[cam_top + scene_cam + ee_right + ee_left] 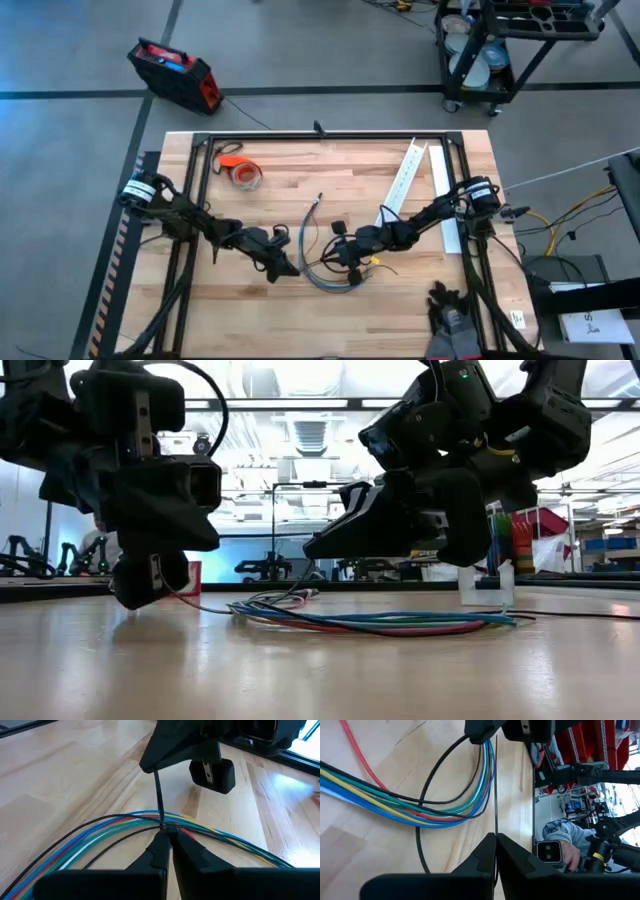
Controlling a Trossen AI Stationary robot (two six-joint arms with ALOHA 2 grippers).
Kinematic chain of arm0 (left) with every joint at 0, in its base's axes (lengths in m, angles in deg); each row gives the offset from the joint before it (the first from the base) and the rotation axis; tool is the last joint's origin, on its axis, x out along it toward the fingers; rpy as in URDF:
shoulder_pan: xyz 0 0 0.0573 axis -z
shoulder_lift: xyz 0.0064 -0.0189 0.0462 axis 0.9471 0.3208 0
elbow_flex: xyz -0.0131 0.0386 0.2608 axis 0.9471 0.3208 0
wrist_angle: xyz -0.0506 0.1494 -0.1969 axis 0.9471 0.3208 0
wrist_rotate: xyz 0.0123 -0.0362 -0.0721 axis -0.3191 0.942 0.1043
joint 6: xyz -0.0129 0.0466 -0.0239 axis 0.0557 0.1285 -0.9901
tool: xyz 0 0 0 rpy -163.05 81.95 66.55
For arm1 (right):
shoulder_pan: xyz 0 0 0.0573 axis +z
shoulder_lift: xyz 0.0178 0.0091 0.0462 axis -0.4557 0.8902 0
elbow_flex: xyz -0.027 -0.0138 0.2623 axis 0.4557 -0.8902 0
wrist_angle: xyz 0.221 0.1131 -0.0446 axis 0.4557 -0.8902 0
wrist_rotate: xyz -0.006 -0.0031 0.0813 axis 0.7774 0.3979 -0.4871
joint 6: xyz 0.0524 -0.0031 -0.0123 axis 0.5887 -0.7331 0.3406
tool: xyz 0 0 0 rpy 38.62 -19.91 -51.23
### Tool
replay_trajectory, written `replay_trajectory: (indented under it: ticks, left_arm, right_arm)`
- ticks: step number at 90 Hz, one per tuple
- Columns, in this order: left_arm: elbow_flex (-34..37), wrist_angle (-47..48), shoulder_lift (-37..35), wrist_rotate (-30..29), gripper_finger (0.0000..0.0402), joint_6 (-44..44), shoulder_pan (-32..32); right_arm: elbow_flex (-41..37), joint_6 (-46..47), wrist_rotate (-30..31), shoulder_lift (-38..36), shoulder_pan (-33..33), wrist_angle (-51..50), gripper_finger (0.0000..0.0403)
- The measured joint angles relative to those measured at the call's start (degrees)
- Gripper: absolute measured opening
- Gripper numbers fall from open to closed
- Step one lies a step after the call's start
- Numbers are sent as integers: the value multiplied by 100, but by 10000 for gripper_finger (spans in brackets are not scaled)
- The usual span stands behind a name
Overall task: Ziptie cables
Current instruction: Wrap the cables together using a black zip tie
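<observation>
Here, ziptie [159, 795] taut between the closed left pincer [150, 767] and closed right pincer [167, 840], crossing cables [100, 832].

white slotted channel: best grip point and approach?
Mid-length of the white slotted channel, straight from above, fingers across its narrow width: it lies flat, long and thin, so a middle grip should balance it. The right gripper is nearer but shut on the ziptie.

cables [420, 810]: we see one end cut off by the left wrist view's edge, the other hidden behind the right gripper | ziptie [160, 800]: upper end hidden inside left gripper [150, 767]; too thin for us to find from above | person [562, 837]: partly hidden behind equipment
</observation>
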Motion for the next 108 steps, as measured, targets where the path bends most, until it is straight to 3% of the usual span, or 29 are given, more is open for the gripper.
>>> replay_trajectory:
  ticks: [85, 108]
  left_arm:
    - [1, 25, 0, -108, 0, 181, -210]
    - [-197, 418, 0, 5, 0, 302, -252]
  right_arm:
    - [0, 85, -52, 0, 0, 64, 0]
    - [0, 107, -52, 0, -1, 62, 0]
